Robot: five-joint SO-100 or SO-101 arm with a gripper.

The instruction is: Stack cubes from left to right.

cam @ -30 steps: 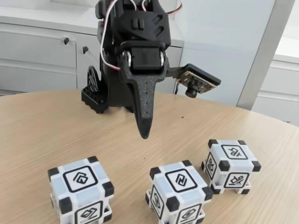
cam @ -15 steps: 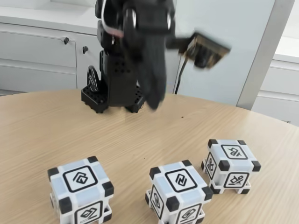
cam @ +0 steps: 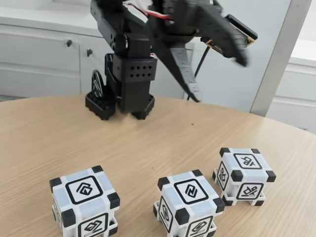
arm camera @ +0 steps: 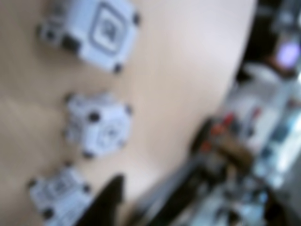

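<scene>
Three cubes stood in a row on the table (cam: 59,133), each apart from the others and none stacked. In the fixed view the left cube (cam: 85,205) and the middle cube (cam: 187,205) sat nearest the camera, and the right cube (cam: 244,175) sat farther back. Nothing lay between them or on top of them.

My pincer (cam: 217,79) hung well above the table, behind the row and toward its right end, touching no cube. One long black finger (cam: 183,74) pointed down and to the right; the other was smeared by motion, with a wide gap between the two. The pincer was spread and empty. My base (cam: 121,101) stood at the far side of the table.

The wrist view was heavily blurred. It showed the same three cubes in a column along its left side, with a dark fingertip (arm camera: 108,200) at the bottom edge. It also showed the curved table edge and indistinct clutter beyond it, too blurred to identify.

The table was light wood grain with a rounded edge. Behind it stood white cabinets (cam: 39,64) with small dark knobs and a pale wall.
</scene>
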